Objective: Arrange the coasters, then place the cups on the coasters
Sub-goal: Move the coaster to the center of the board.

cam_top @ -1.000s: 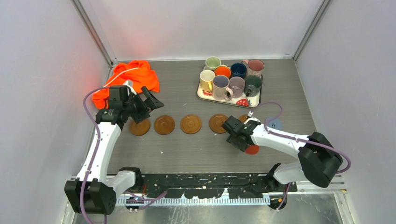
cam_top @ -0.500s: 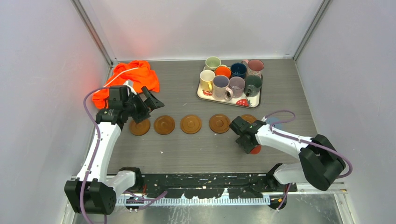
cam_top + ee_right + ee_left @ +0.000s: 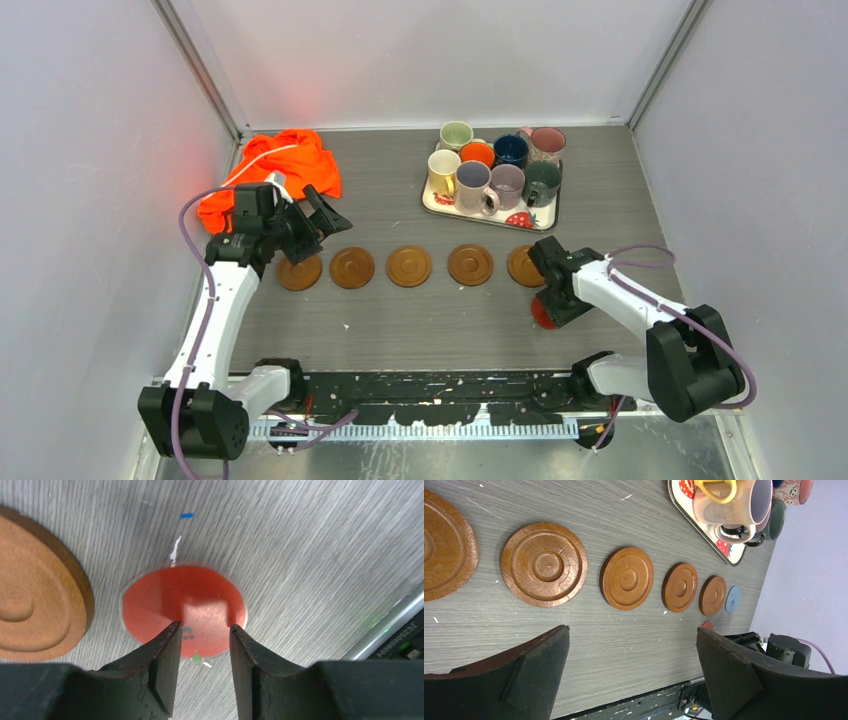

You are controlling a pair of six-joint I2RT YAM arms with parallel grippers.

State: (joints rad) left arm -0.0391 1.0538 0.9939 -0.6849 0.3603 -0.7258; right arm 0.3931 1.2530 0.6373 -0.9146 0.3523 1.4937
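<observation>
Five brown coasters (image 3: pixel 409 266) lie in a row, presumably as seats for the cups (image 3: pixel 473 185), which crowd the tray (image 3: pixel 519 220) behind. The right gripper (image 3: pixel 202 627) hangs low over the red coaster (image 3: pixel 165 600), just beside the last brown one. Its jaws are a narrow gap apart and hold nothing, likely to nudge it into line. The left gripper (image 3: pixel 634 675) hovers wide open and empty above the row's left end. A blue coaster (image 3: pixel 732 599) lies past the right end, and an orange cloth (image 3: pixel 270 175) lies far left.

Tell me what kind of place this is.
Probably a robot lab test cell: plain panels wall in a grey tabletop, the left arm and right arm are bolted at its near edge, and mugs on a tray and coasters look staged.
</observation>
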